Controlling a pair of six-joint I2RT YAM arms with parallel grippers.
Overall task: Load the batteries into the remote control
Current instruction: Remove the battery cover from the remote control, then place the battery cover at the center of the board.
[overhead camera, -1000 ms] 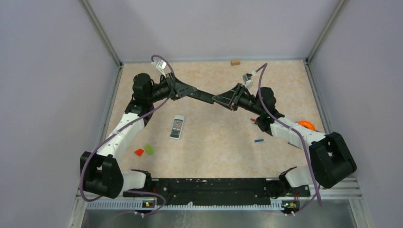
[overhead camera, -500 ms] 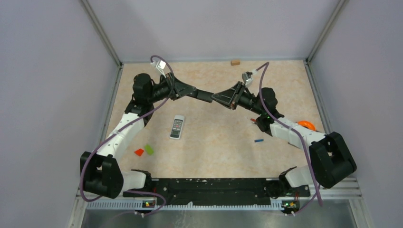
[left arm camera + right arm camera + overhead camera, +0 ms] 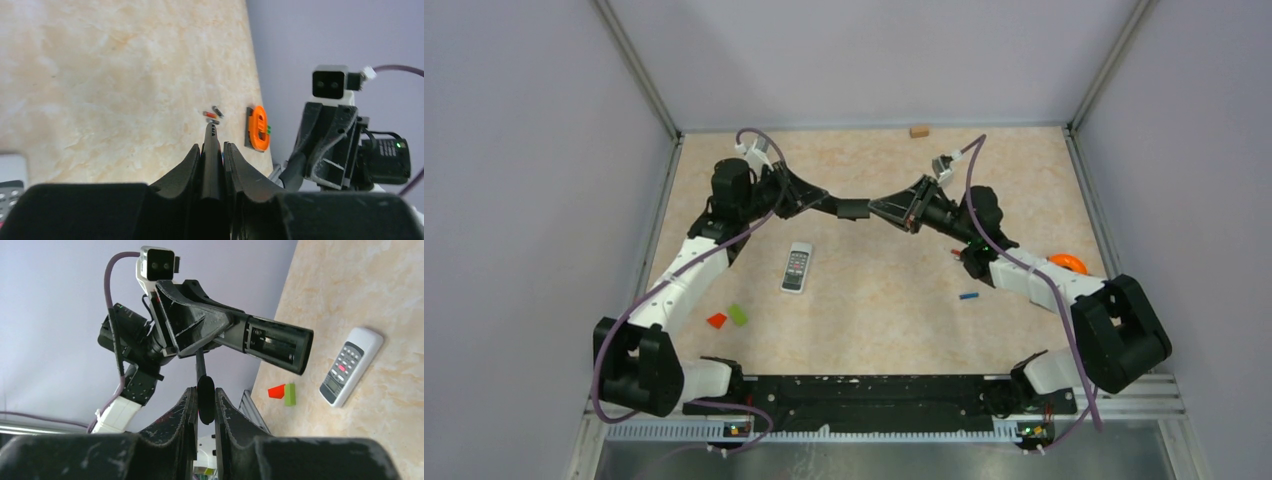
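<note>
**Remote (image 3: 295, 347) held up, batteries (image 3: 210, 115) on table (image 3: 884, 320)**

At the top view's upper centre, the left gripper (image 3: 212, 150) was clamped on the black remote, its open battery bay (image 3: 267, 341) showing. The right gripper (image 3: 204, 390) pinched a slim dark piece (image 3: 205, 404). Red-and-dark batteries lay right of centre, with a blue battery (image 3: 968, 296) lower.

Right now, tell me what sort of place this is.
Probably a robot test cell: left arm and right arm bolted to a rail, plain walls boxing in a table.

Black remote (image 3: 275, 342) aloft, battery bay open, blue battery (image 3: 968, 296) lying flat
</note>
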